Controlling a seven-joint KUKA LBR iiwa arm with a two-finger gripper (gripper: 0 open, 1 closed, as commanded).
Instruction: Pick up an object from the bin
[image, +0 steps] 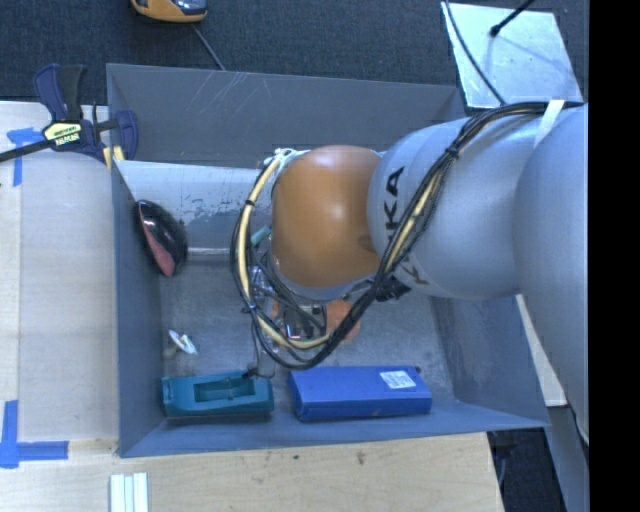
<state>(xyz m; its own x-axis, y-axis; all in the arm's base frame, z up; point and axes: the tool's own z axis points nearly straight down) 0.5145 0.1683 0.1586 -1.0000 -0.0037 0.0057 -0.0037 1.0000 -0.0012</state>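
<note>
My gripper (297, 323) hangs low over the middle of the bin, mostly hidden under the arm's orange cover and cables. Just in front of it lie a teal plastic holder (217, 394) with an open recess and a flat dark-blue box (360, 392) with a white label, side by side along the bin's near wall. A small orange thing (345, 316) peeks out right beside the gripper, partly covered by it. What lies directly beneath the gripper is hidden.
A black and red golf-club head (160, 236) leans in the bin's far left corner. A small white scrap (182, 344) lies on the floor left of the gripper. The arm covers the right half of the bin.
</note>
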